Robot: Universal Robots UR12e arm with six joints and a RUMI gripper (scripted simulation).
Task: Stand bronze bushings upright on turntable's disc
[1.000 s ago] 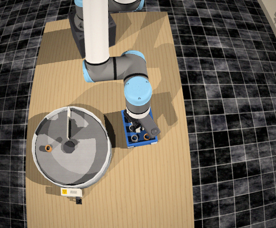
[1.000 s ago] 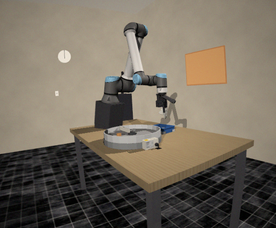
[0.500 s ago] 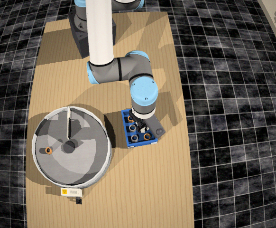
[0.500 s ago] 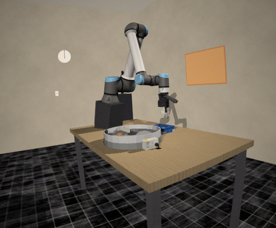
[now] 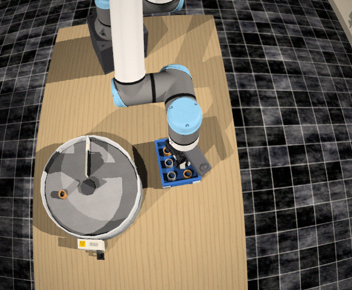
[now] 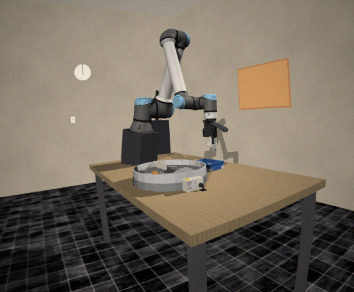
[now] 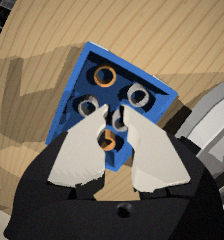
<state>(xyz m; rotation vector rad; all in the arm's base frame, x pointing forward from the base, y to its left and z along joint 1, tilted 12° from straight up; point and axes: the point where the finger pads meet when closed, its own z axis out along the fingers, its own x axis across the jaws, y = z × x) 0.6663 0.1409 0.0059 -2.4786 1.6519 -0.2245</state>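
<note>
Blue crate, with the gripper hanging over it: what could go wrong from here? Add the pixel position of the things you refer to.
The bushings in the crate (image 5: 182, 182) (image 6: 213, 165) (image 7: 68, 95) stand close together, so the opening gripper (image 5: 184, 165) (image 6: 215, 151) (image 7: 114, 106) could knock a steel neighbour (image 5: 169, 162). It could also take steel instead of bronze (image 5: 187, 171) (image 7: 105, 76). On the disc (image 5: 91, 215), the bar (image 5: 88, 156) (image 6: 160, 165) may catch the bronze bushing (image 5: 61, 192) (image 6: 154, 173) if it turns.

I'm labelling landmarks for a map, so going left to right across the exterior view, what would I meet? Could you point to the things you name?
White wall clock (image 6: 82, 72) → black pedestal (image 6: 133, 146) → turntable (image 6: 169, 185) (image 5: 140, 193) → gripper (image 6: 214, 149) (image 5: 184, 165) (image 7: 114, 106) → orange wall board (image 6: 264, 84)
</note>
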